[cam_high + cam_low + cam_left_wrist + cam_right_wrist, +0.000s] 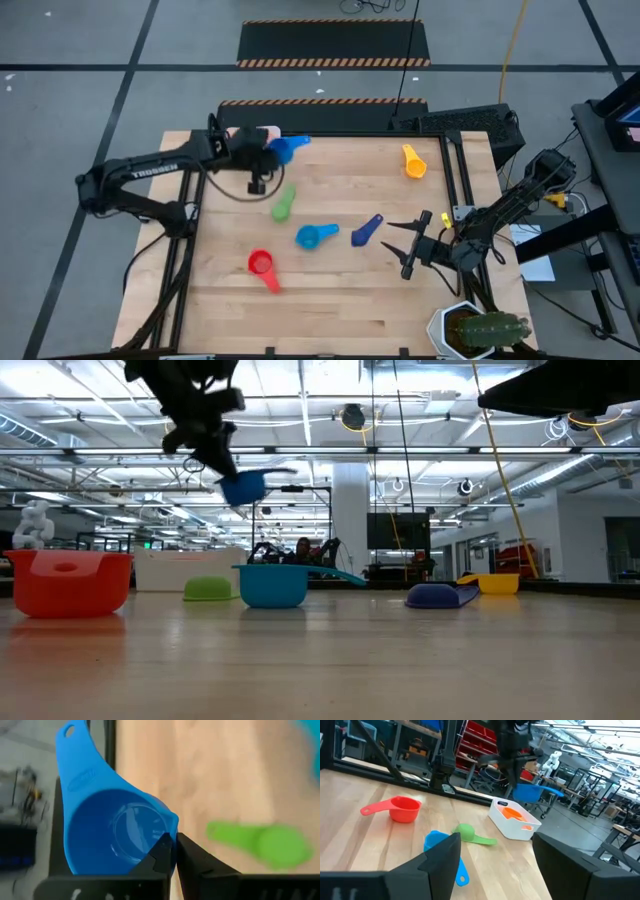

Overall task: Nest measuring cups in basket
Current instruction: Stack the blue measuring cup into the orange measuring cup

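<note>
My left gripper (268, 150) is over the table's far-left corner, shut on a blue measuring cup (286, 148) that hangs in the air (243, 487). In the right wrist view the cup (527, 792) is above the white basket (516, 826), which holds an orange cup (512, 813). The green (284, 203), light blue (316, 236), navy (366, 230), red (262, 266) and yellow (413, 160) cups lie on the table. My right gripper (402, 246) is open, just right of the navy cup, touching nothing. My left gripper (172, 840) pinches the blue cup's bowl wall at the rim (171, 822), on the side opposite the handle (75, 750). One finger (159, 854) is inside the bowl and the other (196, 861) outside. The cup is lifted clear, its handle pointing away from the fingers.
A white hexagonal cactus pot (478, 330) stands at the table's near-right corner. Black frame rails (455, 170) run along the table's sides. Bare wood (330, 310) lies along the near edge.
</note>
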Controlling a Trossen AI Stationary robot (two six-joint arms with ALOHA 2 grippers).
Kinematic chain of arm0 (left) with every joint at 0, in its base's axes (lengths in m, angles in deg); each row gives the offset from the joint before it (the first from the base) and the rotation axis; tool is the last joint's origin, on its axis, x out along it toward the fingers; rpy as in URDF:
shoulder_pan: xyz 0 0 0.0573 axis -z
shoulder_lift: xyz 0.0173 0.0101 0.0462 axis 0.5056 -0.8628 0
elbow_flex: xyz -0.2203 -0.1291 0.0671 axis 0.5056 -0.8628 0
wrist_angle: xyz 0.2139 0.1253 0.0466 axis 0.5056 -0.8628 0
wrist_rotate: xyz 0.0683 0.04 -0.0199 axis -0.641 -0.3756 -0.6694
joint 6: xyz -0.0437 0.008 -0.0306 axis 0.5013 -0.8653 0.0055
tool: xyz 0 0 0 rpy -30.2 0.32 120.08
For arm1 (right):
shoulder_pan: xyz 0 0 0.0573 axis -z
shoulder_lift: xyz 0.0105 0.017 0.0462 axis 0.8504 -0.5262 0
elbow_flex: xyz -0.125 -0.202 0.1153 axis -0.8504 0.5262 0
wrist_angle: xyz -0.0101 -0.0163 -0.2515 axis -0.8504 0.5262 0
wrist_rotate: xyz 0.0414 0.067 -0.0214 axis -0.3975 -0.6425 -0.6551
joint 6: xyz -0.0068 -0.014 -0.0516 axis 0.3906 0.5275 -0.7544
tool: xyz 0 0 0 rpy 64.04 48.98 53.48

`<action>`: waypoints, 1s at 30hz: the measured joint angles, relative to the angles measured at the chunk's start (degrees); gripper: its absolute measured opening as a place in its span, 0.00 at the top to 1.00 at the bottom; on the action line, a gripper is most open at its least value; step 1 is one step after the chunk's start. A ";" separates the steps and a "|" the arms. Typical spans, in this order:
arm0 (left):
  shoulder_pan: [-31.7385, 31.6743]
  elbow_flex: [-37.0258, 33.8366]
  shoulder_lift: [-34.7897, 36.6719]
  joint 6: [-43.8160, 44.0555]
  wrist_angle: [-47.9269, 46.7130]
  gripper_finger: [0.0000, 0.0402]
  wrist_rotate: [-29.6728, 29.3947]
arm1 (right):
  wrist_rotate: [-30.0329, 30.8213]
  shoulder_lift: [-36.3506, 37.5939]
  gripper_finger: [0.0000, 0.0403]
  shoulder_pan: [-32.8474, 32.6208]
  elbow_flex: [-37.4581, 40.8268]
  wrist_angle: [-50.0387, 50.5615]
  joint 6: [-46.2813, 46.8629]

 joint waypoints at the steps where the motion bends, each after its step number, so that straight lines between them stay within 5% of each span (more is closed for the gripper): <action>1: -1.73 0.00 0.00 -0.95 -0.53 0.95 -0.07 | 0.00 0.00 0.40 0.05 0.00 0.03 -0.03; 13: -17.46 -0.02 -2.01 -3.71 -3.63 0.95 -1.21 | -0.04 0.00 0.40 2.62 0.00 0.09 -0.63; 30: -24.37 -0.07 -10.05 -10.17 -5.67 0.97 -1.03 | -0.16 0.00 0.40 4.34 0.00 0.05 -4.60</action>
